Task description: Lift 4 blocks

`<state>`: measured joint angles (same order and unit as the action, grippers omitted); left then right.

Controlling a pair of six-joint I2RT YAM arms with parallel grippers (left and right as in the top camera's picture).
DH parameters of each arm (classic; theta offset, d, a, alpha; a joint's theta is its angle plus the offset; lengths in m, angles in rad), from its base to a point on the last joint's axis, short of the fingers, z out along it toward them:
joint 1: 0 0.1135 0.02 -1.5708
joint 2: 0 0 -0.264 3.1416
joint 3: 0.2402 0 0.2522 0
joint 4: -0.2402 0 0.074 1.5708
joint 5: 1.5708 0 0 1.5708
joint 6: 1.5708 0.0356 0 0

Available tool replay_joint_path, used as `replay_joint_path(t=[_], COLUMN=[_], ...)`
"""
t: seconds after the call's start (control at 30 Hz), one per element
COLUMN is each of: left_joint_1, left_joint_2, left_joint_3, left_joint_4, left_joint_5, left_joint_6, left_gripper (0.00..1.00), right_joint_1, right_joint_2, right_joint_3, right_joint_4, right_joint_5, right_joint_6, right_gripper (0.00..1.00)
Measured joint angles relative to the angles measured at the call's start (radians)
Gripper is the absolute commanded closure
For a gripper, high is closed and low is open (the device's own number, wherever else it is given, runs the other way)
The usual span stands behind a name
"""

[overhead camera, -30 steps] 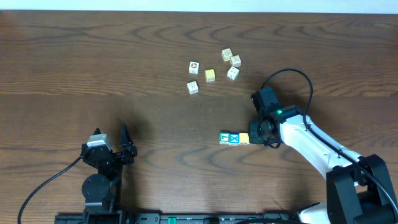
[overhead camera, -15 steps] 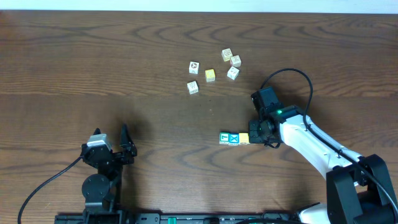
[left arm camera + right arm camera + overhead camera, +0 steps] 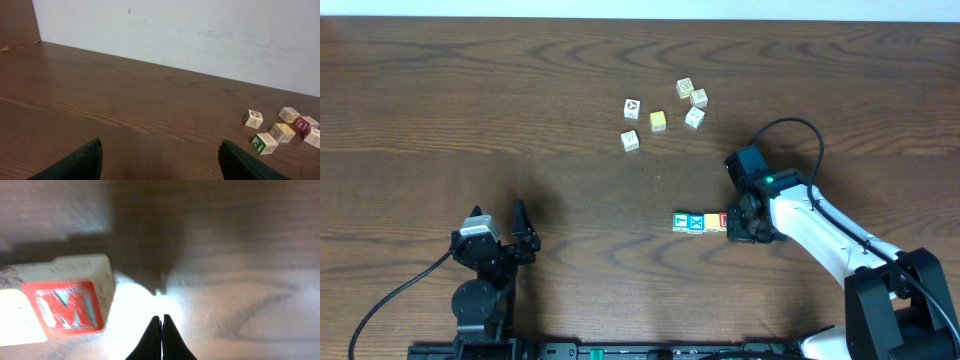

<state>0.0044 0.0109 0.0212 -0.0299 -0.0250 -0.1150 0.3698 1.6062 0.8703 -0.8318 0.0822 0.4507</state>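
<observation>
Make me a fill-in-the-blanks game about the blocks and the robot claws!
The red block shows the letter ___.
In the row, the blue block sits between the teal block and the ___ one.
The right claw is shut with nothing in it, and the left claw is wide ___.
Missing words: M; yellow; open.

right arm white-shelled with black joints, black wrist block showing small green light, black cable looping off it, left arm all black, silver cap, left gripper with matte black tapered fingers
</observation>
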Motion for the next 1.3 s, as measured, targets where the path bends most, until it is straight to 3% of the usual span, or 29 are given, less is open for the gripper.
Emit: replay_joint_path(t=[0.23,0.67,0.93,1.3], left_joint_1=[0.0,0.0,0.0,0.0], left_joint_2=[0.0,0.0,0.0,0.0], left_joint_3=[0.0,0.0,0.0,0.0], left_joint_4=[0.0,0.0,0.0,0.0], left_joint_5=[0.0,0.0,0.0,0.0], left_joint_6=[0.0,0.0,0.0,0.0], left_gripper=[0.25,0.25,0.25,0.25], right_joint_1=[0.009,0.243,0.249,0.249], right_joint_2=[0.0,0.002,0.003,0.003], right_joint_3=[0.0,0.0,0.0,0.0], right_joint_4=[-0.04,0.039,0.154,0.172], right_joint_5=[-0.035,-0.131,-0.135,-0.135], right_joint_6=[0.005,0.005,0.005,0.005], right_gripper=[0.99,0.99,0.99,0.99])
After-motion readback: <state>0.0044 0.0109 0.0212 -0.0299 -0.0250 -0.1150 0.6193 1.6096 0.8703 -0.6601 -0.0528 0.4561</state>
